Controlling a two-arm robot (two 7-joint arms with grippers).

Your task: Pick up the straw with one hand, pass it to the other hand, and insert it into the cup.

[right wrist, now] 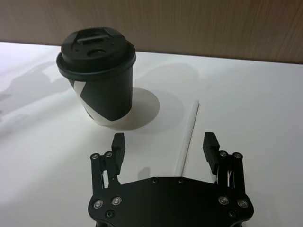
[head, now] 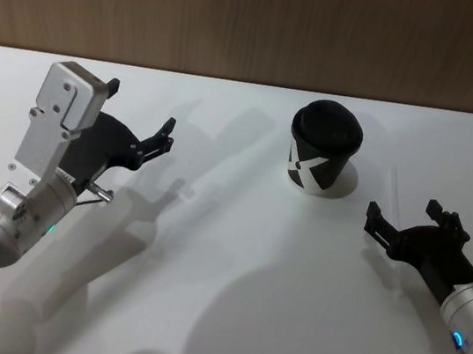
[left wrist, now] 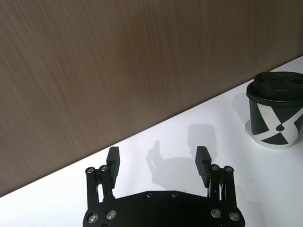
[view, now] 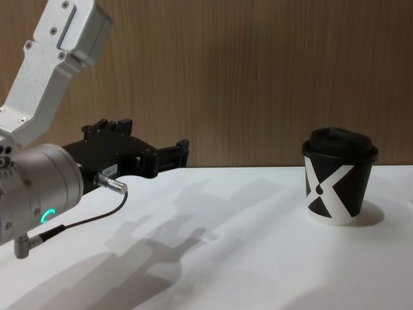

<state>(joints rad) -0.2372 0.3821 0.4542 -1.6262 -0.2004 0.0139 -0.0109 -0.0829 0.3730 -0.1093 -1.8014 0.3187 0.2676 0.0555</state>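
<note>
Between the jaws of the right gripper (right wrist: 164, 140) lies the straw (right wrist: 190, 135), flat on the white bench (head: 216, 316). We see it run out from under the black palm and past the jaw tips, closer to one jaw than the other, with neither jaw touching it. Those jaws are spread wide and hold nothing. Ahead of them, toward the robot's left, stands the cup (right wrist: 102, 80), upright with its domed lid on. The straw's far end stops short of the cup and beside it, with bare bench between the two.

Over on the robot's left we find the left gripper (head: 140, 109), held above the bench with its jaws likewise released and empty. From those jaws the cup (left wrist: 277, 113) sits forward and off to the robot's right, well apart from them, close to the brown wood wall (head: 260, 20). We see a green ring glowing on the left arm's silver wrist (view: 44, 216) behind the jaws.
</note>
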